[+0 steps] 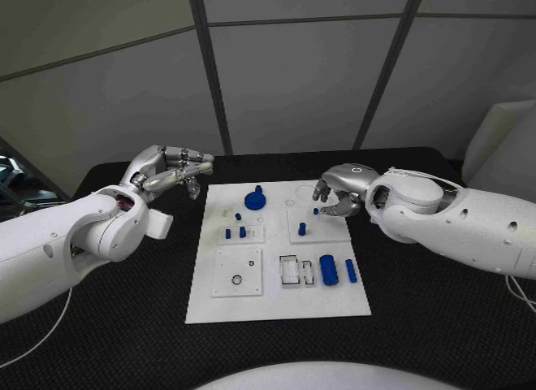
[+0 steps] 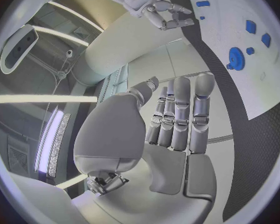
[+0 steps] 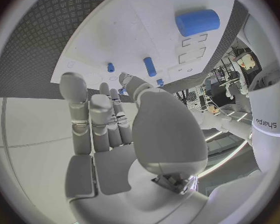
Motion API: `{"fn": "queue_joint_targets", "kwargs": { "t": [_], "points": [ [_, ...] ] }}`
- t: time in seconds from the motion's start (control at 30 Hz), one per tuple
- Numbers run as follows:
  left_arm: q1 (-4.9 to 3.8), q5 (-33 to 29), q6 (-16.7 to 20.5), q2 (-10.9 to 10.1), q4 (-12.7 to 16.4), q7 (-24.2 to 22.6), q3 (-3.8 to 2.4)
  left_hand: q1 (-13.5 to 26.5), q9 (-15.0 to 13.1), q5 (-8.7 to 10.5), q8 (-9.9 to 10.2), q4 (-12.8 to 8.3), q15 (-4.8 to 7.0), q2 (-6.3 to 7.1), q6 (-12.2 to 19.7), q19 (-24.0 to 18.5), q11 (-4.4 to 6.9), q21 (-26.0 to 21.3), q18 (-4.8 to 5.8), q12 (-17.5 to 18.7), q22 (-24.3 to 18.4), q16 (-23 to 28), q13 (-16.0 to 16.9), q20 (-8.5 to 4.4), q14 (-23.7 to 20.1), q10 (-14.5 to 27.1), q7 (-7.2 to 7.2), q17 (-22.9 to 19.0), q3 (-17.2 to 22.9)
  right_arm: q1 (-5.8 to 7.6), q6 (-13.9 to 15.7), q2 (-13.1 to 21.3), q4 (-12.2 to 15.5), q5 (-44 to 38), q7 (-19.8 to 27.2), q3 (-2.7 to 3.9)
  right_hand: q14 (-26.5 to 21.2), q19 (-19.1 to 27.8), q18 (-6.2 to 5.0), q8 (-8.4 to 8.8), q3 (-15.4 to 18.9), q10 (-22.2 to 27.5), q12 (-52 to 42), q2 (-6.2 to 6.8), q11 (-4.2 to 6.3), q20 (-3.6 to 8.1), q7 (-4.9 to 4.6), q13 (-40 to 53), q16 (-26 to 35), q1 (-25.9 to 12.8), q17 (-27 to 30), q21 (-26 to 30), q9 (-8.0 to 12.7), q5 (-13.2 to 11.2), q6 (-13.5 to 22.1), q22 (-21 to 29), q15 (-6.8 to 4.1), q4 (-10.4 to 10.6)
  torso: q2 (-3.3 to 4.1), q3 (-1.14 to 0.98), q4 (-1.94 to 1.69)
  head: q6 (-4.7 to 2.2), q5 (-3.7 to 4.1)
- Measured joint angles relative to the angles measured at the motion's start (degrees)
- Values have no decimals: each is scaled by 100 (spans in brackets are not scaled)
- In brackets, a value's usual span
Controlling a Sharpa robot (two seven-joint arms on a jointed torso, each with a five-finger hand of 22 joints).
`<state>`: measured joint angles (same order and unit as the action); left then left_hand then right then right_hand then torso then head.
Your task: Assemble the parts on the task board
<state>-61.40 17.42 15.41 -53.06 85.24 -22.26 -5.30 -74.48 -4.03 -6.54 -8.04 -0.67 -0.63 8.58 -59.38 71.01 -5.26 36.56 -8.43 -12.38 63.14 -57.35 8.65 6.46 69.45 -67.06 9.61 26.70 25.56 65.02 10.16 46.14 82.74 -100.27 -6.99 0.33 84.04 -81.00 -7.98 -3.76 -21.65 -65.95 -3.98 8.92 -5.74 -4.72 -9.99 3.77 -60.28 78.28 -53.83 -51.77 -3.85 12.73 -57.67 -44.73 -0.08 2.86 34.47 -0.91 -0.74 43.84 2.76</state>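
Black textured surface (image 1: 456, 325) carried the white task board (image 1: 280, 302) at its middle, grey wall panels beyond. Blue gear (image 1: 255, 199) sat far-centre, blue cylinder (image 1: 328, 270) near-right. Left hand (image 1: 169, 172) hovered off the board's far-left corner, right hand (image 1: 339, 191) above its far-right; both sets of fingers mostly closed.

- Head view: high, looking down at the task board (image 1: 280, 252), centre frame; arms enter at 9 and 3 o'clock.
- Left wrist view: close behind left hand (image 2: 171, 119); board (image 2: 239, 50) at 2 o'clock.
- Right wrist view: close behind right hand (image 3: 115, 129); board (image 3: 159, 40) at 12 o'clock.
- All share the board.
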Motion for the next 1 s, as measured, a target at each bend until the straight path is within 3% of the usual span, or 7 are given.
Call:
{"fn": "queue_joint_targets", "kwargs": {
  "t": [0.4, 0.73, 0.77, 0.8, 0.83, 0.93, 1.0],
  "points": [
    [26, -815, 121, -33, 86, -357, -1, 30, -1, 0, 0, 60, -2, -32, 0, -41, -10, -136, -12, -105, -90, 59, 31, 0, 2, 51, 0, -59, -180, -100, -106, -252, -262, -246, -112, -114, 0, 84, 92, -1, -122, 108, -42, -14, -9, -41, 17, 1, -462, 68, -402, -527, -24, -13, 20, -548, -1, -59, 5, -3, -9, 18, 38],
    [28, -950, 168, -41, 95, -410, -1, 6, 4, -1, 0, 105, -2, -54, 1, -40, -7, -180, -261, -133, -134, 81, 45, 0, 2, 92, 0, -87, -257, -128, -104, -415, -496, -303, -109, -128, 0, 83, 90, -39, -362, 22, -84, -95, 32, -41, 59, 1, -699, 149, -598, -920, -34, -13, -63, -970, -1, -118, 7, -3, -6, 42, 32],
    [28, -955, 169, -41, 96, -411, -1, 6, 4, -1, 0, 106, -2, -54, 1, -40, -8, -180, -248, -134, -134, 81, 45, 0, 2, 93, 0, -87, -257, -129, -103, -425, -509, -306, -108, -128, 0, 83, 90, -39, -367, 22, -84, -95, 31, -41, 59, 1, -699, 149, -605, -920, -34, -13, -63, -984, -1, -118, 7, -3, -6, 46, 32],
    [28, -961, 169, -42, 97, -412, -1, 6, 4, -1, 0, 106, -2, -54, 1, -40, -8, -180, 130, -133, -134, 81, 45, 1, 2, 93, 0, -87, -257, -131, -102, -435, -522, -308, -106, -129, 0, 83, 90, -39, -384, 22, -84, -95, 31, -41, 42, 1, -710, 149, -612, -948, -34, -13, -80, -1007, -1, -136, 8, -3, -6, 47, 32],
    [28, -967, 169, -43, 97, -412, -1, 6, 4, -1, 0, 106, -2, -54, 1, -40, -8, -180, 171, -133, -134, 81, 45, 1, 2, 93, 0, -87, -257, -132, -100, -443, -530, -310, -104, -129, 0, 83, 90, -39, -390, 23, -84, -95, 32, -41, 42, 1, -724, 149, -613, -964, -33, -13, -80, -1020, -1, -133, 8, -3, -6, 52, 30],
    [28, -979, 170, -44, 96, -412, -1, 6, 4, -1, 0, 104, -2, -54, 1, -40, -8, -205, -244, -157, -147, 81, 45, 1, 2, 93, 0, -90, -259, -134, -96, -479, -556, -316, -95, -130, 0, 83, 89, -39, -449, 22, -84, -95, 31, -41, 62, 2, -780, 149, -653, -1067, -33, -13, -101, -1123, -1, -135, 8, -3, -6, 60, 21],
    [28, -986, 170, -43, 90, -412, -1, 6, 4, -1, 0, 90, -2, -54, 1, -40, 9, -226, -228, -171, -156, 81, 45, 1, 2, 110, 0, -95, -273, -134, -92, -503, -568, -319, -86, -130, 0, 83, 89, -39, -495, 2, -84, -96, 52, -41, 66, 2, -816, 149, -676, -1133, -37, -13, -145, -1193, -1, -134, 8, -4, -5, 64, 19]
  ]
}}
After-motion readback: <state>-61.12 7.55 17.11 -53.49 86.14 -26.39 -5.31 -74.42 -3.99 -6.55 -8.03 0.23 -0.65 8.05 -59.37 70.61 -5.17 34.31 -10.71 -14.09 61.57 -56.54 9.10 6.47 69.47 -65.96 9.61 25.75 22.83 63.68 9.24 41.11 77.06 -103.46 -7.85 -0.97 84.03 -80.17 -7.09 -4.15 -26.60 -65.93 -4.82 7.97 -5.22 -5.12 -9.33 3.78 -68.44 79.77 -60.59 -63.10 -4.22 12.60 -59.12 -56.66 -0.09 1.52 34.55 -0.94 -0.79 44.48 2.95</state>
